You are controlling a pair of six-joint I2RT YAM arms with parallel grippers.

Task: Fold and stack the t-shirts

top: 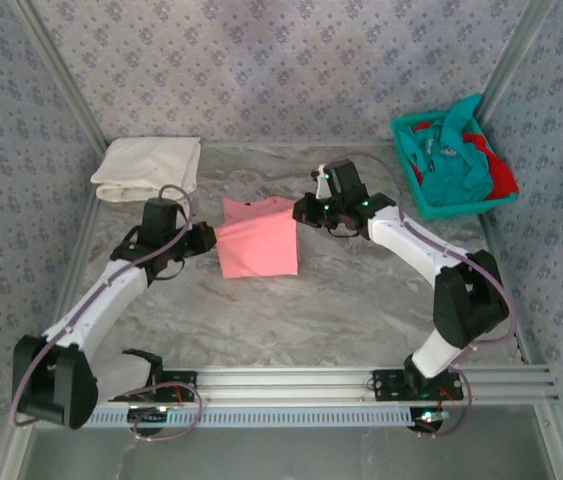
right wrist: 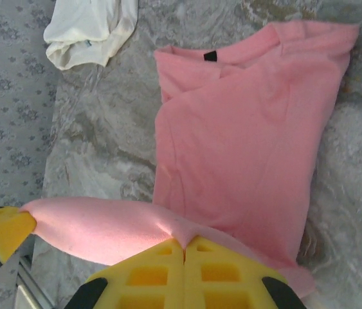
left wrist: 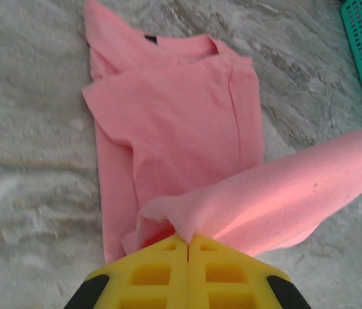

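Your left gripper (left wrist: pixel 188 239) is clenched on one edge of the salmon pink t-shirt (top: pixel 258 240), at the shirt's left side. Your right gripper (right wrist: pixel 184 243) is pinched tight on the same raised edge at the shirt's far-right corner. The strip of cloth between them is lifted, and the rest lies flat on the marbled table (top: pixel 361 300). Beyond the pink shirt to the left, a cream-white t-shirt (top: pixel 148 168) lies folded. Far right of it, the teal basket (top: pixel 408 165) holds a teal t-shirt (top: pixel 456 165) and a red t-shirt (top: pixel 502 176).
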